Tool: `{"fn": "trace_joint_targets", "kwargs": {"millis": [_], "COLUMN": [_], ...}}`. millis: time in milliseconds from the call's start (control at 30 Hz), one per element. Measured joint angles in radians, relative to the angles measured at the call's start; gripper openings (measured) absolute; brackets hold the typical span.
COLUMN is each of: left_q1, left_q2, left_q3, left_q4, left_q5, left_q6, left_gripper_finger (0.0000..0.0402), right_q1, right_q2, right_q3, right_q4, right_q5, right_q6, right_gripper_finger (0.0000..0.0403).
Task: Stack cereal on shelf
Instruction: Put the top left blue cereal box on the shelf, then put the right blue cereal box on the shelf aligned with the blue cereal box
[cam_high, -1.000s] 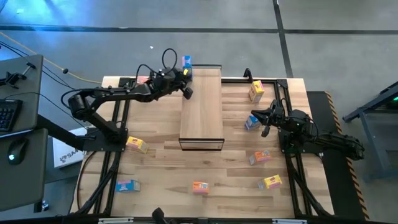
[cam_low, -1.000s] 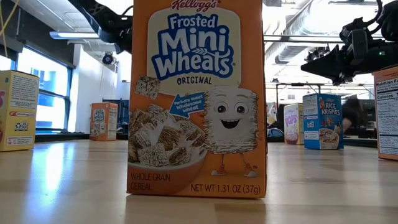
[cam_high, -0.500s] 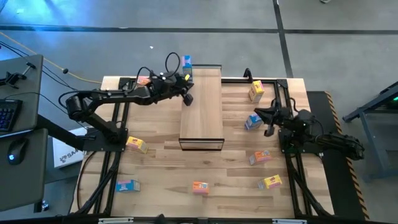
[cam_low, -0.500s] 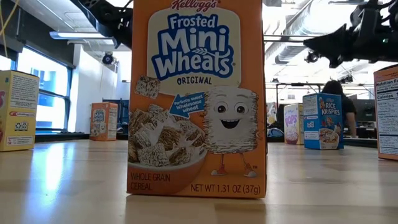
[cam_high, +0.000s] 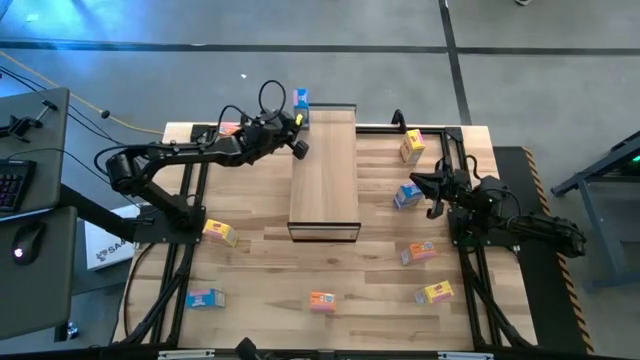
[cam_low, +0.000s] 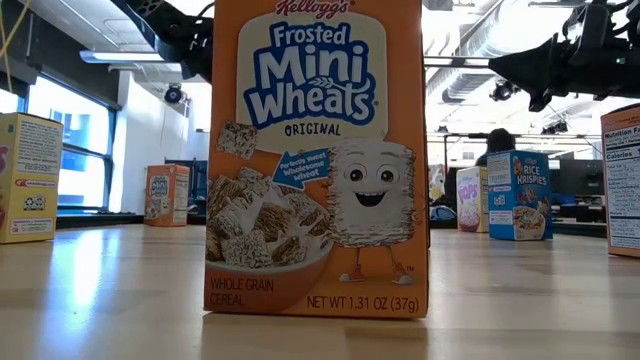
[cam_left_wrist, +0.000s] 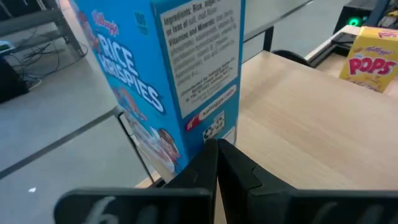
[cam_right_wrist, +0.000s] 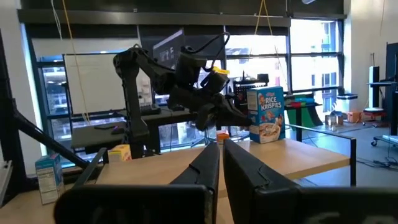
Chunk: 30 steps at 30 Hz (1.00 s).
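- Careful now: left claw (cam_high: 299, 148), pinched shut and empty, hovers beside the blue cereal box (cam_high: 301, 99) on the shelf (cam_high: 324, 190) — a nudge topples it.
- Right claw (cam_high: 432, 196), also shut and empty, is well above the blue box (cam_high: 405, 195) on the worktop (cam_high: 260, 260).

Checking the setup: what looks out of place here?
One blue cereal box stands at the far-left corner of the shelf, by the left gripper, shut and empty. The other boxes lie scattered on the table.
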Motion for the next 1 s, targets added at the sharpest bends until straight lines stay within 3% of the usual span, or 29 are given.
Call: {"fn": "trace_joint_targets", "kwargs": {"millis": [300,567,767,1000], "left_q1": [0.001,-0.101,-0.165,-0.196], "left_q2": [-0.009,-0.097,-0.196,-0.322], "left_q3": [0.0,-0.024,-0.156,-0.286], "left_q4": [-0.037,-0.081,0.041,0.085], "left_q5": [-0.006,-0.007,0.025,0.036], "left_q6": [0.002,0.009,-0.047,-0.181], "left_gripper_finger": [0.0,0.0,0.0,0.0], "right_q1": [0.0,0.0,0.008,0.009], "right_q2": [0.0,0.025,0.173,0.456], "right_q3": [0.004,0.182,0.308,0.534], "right_q4": [-0.012,-0.362,-0.479,-0.81], "right_q5": [0.102,0.112,0.059,0.148], "right_q6": [0.026,0.062,0.088,0.215], "right_gripper_finger": [0.0027,0.0114,0.0167,0.0243]}}
